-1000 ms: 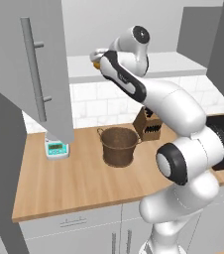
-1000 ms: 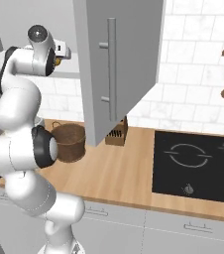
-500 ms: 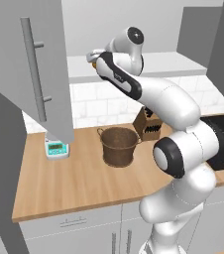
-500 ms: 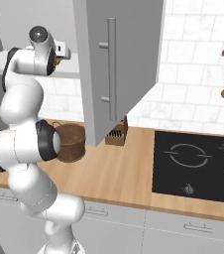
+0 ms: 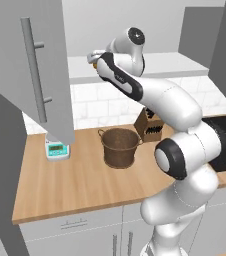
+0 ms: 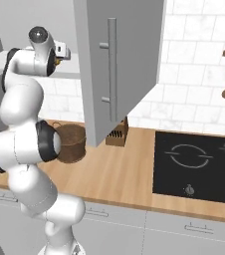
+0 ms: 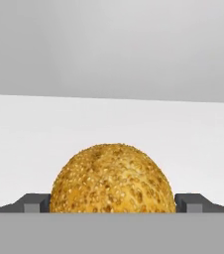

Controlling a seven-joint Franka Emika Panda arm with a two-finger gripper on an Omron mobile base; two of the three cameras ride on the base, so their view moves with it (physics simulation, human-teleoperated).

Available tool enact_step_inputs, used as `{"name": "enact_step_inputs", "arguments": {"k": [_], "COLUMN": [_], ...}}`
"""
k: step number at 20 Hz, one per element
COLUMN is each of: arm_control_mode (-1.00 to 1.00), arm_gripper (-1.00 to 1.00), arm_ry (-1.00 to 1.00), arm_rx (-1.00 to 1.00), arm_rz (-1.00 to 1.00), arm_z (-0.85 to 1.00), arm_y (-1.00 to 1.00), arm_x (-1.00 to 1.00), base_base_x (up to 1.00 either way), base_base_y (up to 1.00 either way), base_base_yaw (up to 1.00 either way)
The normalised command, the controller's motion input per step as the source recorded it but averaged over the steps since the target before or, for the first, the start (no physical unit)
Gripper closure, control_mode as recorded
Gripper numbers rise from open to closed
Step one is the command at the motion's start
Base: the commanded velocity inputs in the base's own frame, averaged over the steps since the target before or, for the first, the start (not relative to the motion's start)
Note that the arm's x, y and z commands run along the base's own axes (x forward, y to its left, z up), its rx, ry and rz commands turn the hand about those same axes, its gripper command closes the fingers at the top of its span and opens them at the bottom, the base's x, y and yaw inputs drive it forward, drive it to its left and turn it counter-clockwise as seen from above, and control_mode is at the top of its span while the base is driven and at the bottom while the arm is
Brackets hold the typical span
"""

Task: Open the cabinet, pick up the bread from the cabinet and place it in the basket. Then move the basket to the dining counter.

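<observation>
Flanking the seeded bread roll (image 7: 113,179) on both sides, the gripper (image 7: 113,203) sits with its fingertips (image 7: 33,204) against it on the cabinet (image 5: 45,75) shelf, apparently gripping. Below, the woven basket (image 5: 120,147) stands on the wooden worktop (image 5: 80,182).

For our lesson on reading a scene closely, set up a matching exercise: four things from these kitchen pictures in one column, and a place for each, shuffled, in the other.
Things:
1. bread
2. basket
3. knife block
4. kitchen scale

Places:
A. on the wooden worktop, below the open cabinet door
B. on the cabinet shelf, between the gripper fingers
C. against the tiled wall, right behind the basket
D. mid-worktop, in front of the knife block

Pairs: 1-B, 2-D, 3-C, 4-A
</observation>
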Motion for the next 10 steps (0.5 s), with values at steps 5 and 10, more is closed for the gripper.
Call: {"name": "enact_step_inputs", "arguments": {"k": [5,10], "arm_control_mode": [-1.0,-1.0], "arm_gripper": [1.0,1.0], "arm_ry": [-0.12,-0.01], "arm_rx": [0.0,0.0], "arm_rz": [0.0,-0.08], "arm_z": [-0.01,0.19], "arm_y": [0.0,0.0], "arm_x": [-0.76,-1.0], "base_base_x": [0.0,0.0], "base_base_y": [0.0,0.0], "base_base_yaw": [0.0,0.0]}}
